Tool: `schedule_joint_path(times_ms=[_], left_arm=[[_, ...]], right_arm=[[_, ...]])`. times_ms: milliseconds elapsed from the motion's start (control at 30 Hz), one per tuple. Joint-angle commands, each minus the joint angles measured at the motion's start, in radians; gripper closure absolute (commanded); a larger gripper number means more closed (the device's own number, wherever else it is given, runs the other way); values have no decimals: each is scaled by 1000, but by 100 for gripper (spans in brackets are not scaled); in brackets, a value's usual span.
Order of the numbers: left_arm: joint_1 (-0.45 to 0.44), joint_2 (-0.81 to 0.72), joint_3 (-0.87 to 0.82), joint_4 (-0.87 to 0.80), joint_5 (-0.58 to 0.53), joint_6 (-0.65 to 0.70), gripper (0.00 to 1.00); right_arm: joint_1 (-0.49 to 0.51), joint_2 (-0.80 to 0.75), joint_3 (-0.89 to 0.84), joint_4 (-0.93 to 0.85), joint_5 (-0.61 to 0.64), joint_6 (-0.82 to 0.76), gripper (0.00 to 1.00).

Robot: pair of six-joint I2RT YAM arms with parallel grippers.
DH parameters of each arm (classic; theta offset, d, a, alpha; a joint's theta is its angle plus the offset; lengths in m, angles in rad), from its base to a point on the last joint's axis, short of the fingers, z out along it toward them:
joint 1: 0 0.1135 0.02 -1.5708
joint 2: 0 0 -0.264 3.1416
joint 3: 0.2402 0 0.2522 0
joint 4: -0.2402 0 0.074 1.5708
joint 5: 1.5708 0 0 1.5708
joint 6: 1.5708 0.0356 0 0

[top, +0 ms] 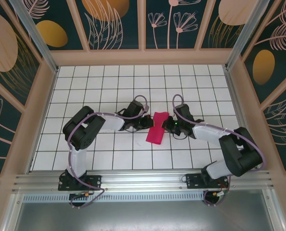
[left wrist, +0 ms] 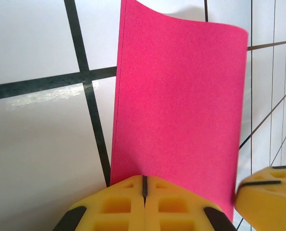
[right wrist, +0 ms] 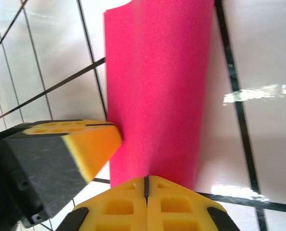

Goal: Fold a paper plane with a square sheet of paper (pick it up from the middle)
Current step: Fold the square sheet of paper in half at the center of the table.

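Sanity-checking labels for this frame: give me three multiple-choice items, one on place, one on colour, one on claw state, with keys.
1. Where is the paper?
A) far left corner
B) between left claw and right claw
C) by the right arm's base
2. Paper colour?
A) magenta-pink
B) white
C) blue
3. Right claw state?
A) wide open
B) shut on nothing
C) shut on the paper
Key: 1 B, top view shows it between both claws; 2 A, pink in all views; 3 C, yellow fingers pressed together with the paper between them.
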Motion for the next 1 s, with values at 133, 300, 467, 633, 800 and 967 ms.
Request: schedule_joint_path(times_ms=[133,300,467,633,800,967], left_arm=[[-6,31,2,-90,-55,33,100],[-6,34,3,-91,-55,32,100],[-6,38,8,-95,-56,32,100],[-6,33,11,-104,-56,36,100],[-5,38,12,-103,-54,38,100],[-5,38,12,-105,-53,38,100]], right_arm=[[-22,-7,-35,84,-70,-6,100],[-22,10,-31,105,-106,-19,100],[-35,23,-44,71,-65,-30,100],[-51,5,-60,41,-52,-39,100],[-30,-50,-41,92,-109,-23,100],[-26,-31,-25,95,-109,-12,100]])
